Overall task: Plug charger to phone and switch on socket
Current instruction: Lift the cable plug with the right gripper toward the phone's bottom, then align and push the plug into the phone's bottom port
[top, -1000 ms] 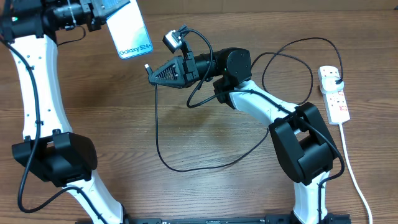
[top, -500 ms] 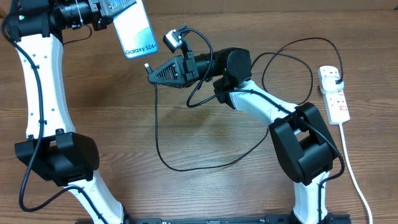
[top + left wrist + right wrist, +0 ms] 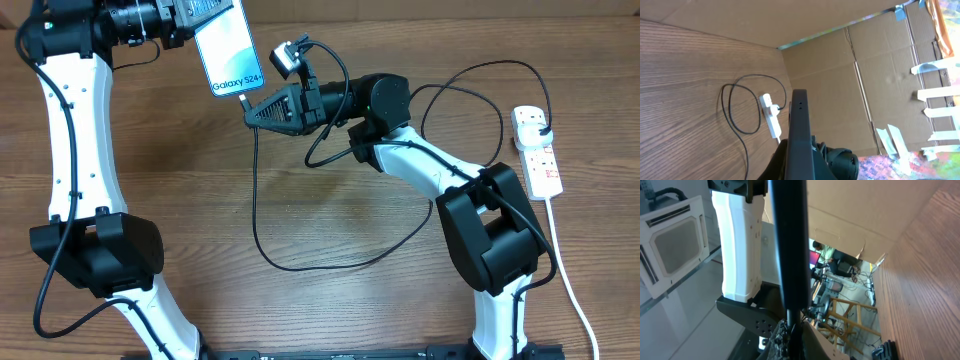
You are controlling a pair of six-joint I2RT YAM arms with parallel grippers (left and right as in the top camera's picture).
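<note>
The charger (image 3: 252, 215) loops slack across the near part of the table (image 3: 150, 200). Farther back, the right gripper (image 3: 249, 110) is clenched on the charger's connector end. The tip is up against the lower edge of the phone (image 3: 230, 50), but it is unclear whether it is seated. The phone hangs tilted above the table, screen up, with the left gripper (image 3: 198, 16) clamped on its upper end. Off to the right lies the socket (image 3: 540, 160), with the charger's white plug head in its far outlet.
</note>
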